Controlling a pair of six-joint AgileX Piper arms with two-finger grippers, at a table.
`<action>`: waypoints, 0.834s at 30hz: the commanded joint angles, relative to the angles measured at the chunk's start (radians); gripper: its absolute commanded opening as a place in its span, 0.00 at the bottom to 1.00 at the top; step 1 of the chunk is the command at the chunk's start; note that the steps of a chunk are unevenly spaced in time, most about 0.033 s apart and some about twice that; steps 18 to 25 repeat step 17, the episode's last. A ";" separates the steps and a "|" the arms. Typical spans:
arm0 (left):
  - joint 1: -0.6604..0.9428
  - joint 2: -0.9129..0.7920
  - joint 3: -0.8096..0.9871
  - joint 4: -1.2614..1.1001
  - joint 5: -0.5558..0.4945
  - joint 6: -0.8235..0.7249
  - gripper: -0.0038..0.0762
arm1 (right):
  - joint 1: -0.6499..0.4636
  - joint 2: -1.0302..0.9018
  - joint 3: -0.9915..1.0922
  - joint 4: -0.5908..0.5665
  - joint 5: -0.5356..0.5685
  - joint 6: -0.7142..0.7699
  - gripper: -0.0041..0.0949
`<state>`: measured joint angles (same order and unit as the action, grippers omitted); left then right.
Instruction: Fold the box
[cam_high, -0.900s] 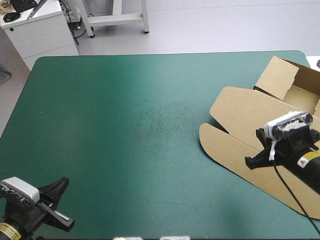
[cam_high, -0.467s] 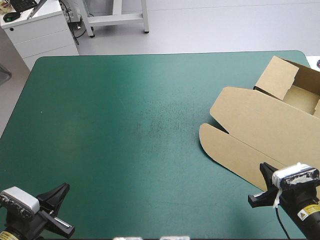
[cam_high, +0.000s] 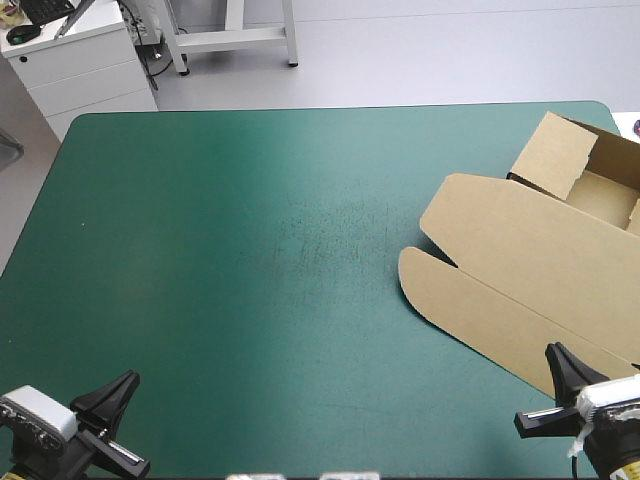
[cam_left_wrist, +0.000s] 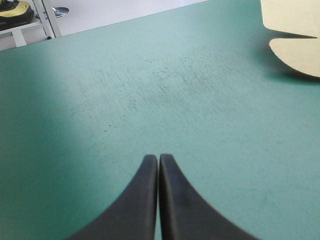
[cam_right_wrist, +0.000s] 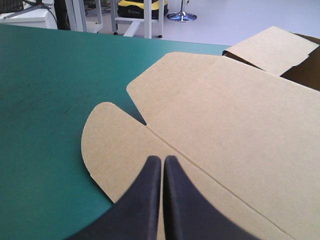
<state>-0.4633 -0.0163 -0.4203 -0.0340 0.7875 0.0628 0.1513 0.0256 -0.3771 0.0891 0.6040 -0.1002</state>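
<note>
**Tray raised, lid flat, both grippers empty**

At the near left corner of the tabletop, the left gripper (cam_left_wrist: 158, 157) is seen with its black fingers pressed together into one point and nothing held between them. Only bare teal-green cover (cam_high: 250, 250) lies ahead of it.

At the near right corner, the right gripper (cam_right_wrist: 163, 159) is likewise drawn together and empty. Its tip stands at the near edge of the brown box (cam_high: 530, 270), well above the rounded flap (cam_right_wrist: 112, 150). Contact with the board cannot be made out.

Farther on, the lid (cam_high: 520, 250) is spread flat on the right half of the tabletop, reaching toward the middle. Beyond it, against the far right corner, the tray part (cam_high: 600, 190) is seen with its walls raised and its inside open.

The wall folding is judged to be done, as far as can be seen. The lid and its flap are left unfolded, and no hold has been taken on them.
</note>
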 joint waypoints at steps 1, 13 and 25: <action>-0.006 -0.013 -0.022 -0.013 -0.081 -0.005 0.04 | 0.002 -0.018 -0.023 -0.050 -0.055 0.074 0.04; -0.006 -0.013 -0.021 -0.013 -0.085 -0.005 0.04 | 0.002 -0.034 -0.027 -0.064 0.001 0.100 0.02; -0.006 -0.013 -0.021 -0.013 -0.085 -0.005 0.04 | 0.002 -0.034 -0.027 -0.063 -0.002 0.100 0.02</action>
